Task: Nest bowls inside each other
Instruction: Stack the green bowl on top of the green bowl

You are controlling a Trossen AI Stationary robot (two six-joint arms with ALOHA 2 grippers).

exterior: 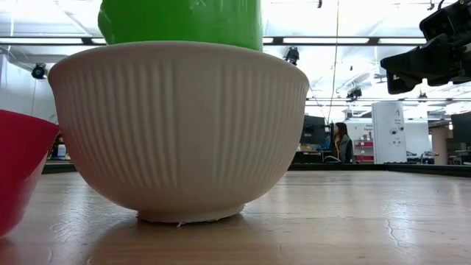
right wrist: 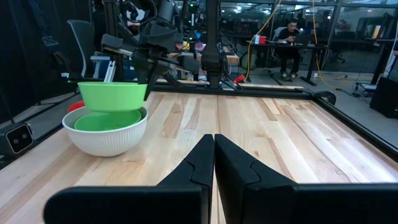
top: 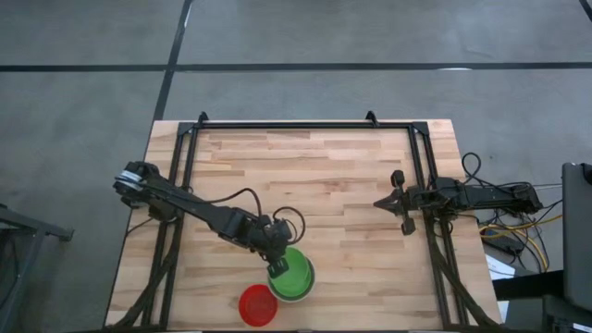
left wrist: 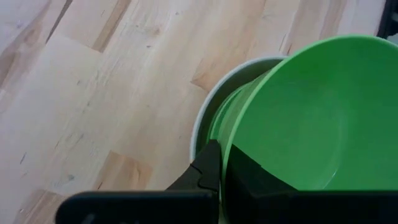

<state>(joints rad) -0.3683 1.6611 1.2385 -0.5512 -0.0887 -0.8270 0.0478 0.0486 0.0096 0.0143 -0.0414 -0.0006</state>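
1. Bowls sit near the bench [top: 324, 176] edge at about six o'clock in the high view: a green bowl [top: 294, 274] over the white bowl's spot, the red bowl [top: 258, 304] just beside it at about eight o'clock. My left gripper [top: 278, 268] is at the green bowl's rim; my right gripper [top: 400, 202] waits well apart at three o'clock.
2. Low view: white bowl [exterior: 179, 129] rests on the bench, green rising from it, red bowl [exterior: 18, 165] close by.
3. Left wrist view: my fingers [left wrist: 208, 171] are clamped together on the green bowl's [left wrist: 311, 118] rim, above the white bowl [left wrist: 208, 112].
4. Right wrist view: my right gripper's [right wrist: 213, 165] fingers are together, holding nothing. The held green bowl [right wrist: 112, 95] hovers over another green one already in the white bowl [right wrist: 107, 138].
5. I judge I'm nesting this green bowl: next, lower it centred, release, then fetch the red.
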